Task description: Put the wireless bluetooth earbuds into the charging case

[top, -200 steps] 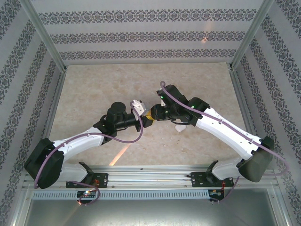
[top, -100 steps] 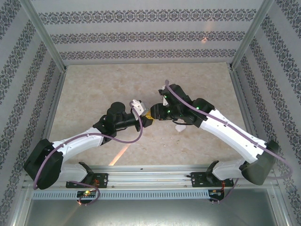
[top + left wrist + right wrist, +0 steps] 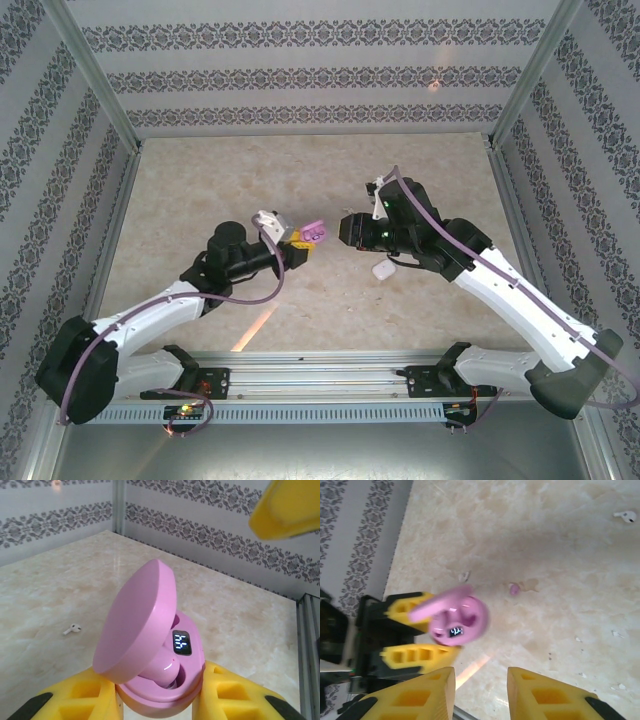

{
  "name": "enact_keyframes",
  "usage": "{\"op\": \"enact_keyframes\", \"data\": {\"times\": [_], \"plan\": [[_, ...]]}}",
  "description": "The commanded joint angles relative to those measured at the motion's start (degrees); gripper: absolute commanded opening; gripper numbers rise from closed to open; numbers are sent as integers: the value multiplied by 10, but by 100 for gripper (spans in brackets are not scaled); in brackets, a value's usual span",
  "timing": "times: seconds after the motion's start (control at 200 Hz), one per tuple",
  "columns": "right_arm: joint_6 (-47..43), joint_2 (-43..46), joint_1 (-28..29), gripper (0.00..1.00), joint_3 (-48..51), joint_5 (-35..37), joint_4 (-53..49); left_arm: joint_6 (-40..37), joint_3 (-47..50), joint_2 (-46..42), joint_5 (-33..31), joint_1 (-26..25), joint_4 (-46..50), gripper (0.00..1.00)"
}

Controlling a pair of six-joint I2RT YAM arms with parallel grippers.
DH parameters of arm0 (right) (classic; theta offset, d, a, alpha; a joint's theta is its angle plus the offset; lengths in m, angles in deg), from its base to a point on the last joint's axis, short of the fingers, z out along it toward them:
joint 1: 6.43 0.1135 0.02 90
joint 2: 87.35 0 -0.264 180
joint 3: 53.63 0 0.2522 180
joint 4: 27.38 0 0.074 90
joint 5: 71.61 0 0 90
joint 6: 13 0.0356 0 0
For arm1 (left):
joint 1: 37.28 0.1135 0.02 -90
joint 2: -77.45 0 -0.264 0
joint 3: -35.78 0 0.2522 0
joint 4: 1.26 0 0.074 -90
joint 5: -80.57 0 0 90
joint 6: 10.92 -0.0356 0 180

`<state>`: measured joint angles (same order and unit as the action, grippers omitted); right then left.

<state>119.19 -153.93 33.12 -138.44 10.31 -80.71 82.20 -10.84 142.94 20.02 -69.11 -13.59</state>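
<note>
Purple case (image 3: 135, 630), 1 bud (image 3: 167, 669), clamped in left fingers (image 3: 85, 700); right fingers (image 3: 420, 695) parted, empty; loose: white bud (image 3: 625, 516), purple bud (image 3: 514, 588).

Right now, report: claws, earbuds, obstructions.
Left claw clamped on open purple case, seated bud inside. Right claw open, empty. Purple bud, white bud loose on table. Nothing blocking.

purple case (image 3: 457, 620) blurred, purple earbud (image 3: 514, 588) indistinct

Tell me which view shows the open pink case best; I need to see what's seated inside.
Left wrist: the pink charging case is close and sharp, lid up, display lit, one earbud seated. Right wrist shows it blurred in the left gripper; top external, a tiny pink shape.
</note>
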Motion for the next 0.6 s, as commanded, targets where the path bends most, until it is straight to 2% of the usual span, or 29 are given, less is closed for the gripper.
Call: {"op": "enact_keyframes", "data": {"times": [0.0,0.105,0.3,0.595], "plan": [[6,-17,-24,32,14,-25,10,46,22,-41,20,36,9,6],[-8,-58,-37,32,13,-32,16,65,44,-89,24,71,30,6],[-35,-183,-31,31,-24,-47,36,50,56,-176,19,106,138,6],[-60,-437,32,31,-191,-37,10,36,71,-258,-3,118,229,5]]}}
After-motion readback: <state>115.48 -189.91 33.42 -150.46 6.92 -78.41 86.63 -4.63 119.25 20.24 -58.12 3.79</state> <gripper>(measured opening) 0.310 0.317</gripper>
